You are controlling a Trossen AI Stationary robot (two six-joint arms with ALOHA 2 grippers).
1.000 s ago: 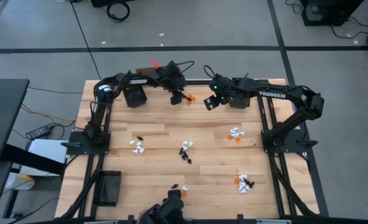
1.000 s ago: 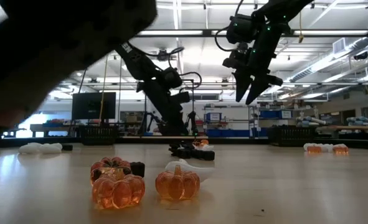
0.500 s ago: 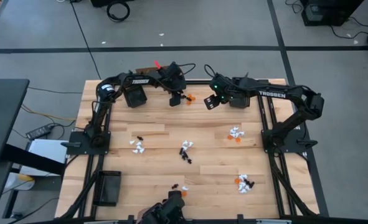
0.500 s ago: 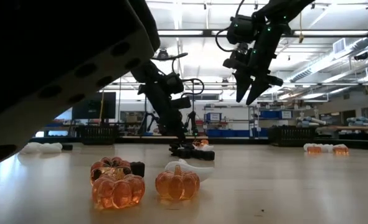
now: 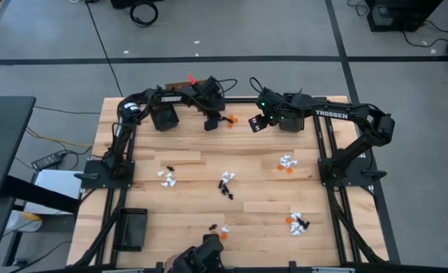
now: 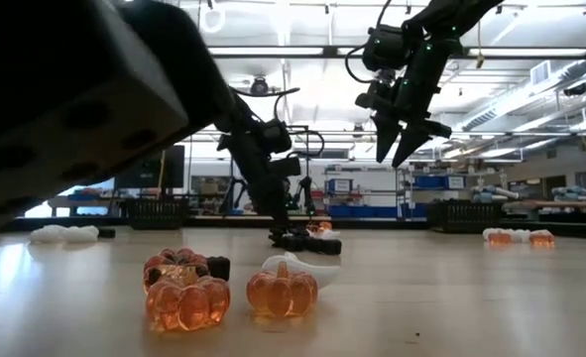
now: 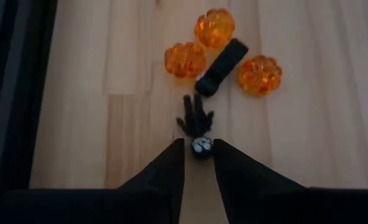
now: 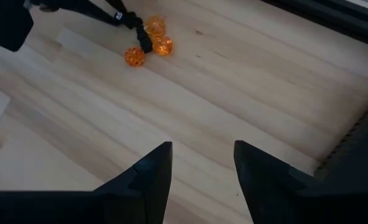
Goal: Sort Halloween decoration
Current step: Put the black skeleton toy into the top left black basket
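High view: left end effector [image 5: 211, 123] is down on the far tabletop [image 5: 246, 163] beside orange pumpkins [image 5: 230, 119].

Left wrist view: fingers have narrowed, now pinching a black hand-shaped trinket [image 7: 198, 124]; pickup looks under way.

Right wrist view: right end effector [image 8: 199, 163] hovers released.

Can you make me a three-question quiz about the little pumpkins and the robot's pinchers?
1. Where is the left gripper?
A. down at the table by a black trinket
B. high in the air
C. inside a tray

2. How many orange pumpkins lie just past that gripper in the left wrist view?
A. one
B. three
C. six

3. How is the right gripper?
A. shut on a pumpkin
B. open, holding nothing
C. shut on a white trinket

Answers: 1 A, its fingertips flank the black trinket on the wood. 2 B, three show around a black piece. 3 B, bare table shows between its spread fingers.
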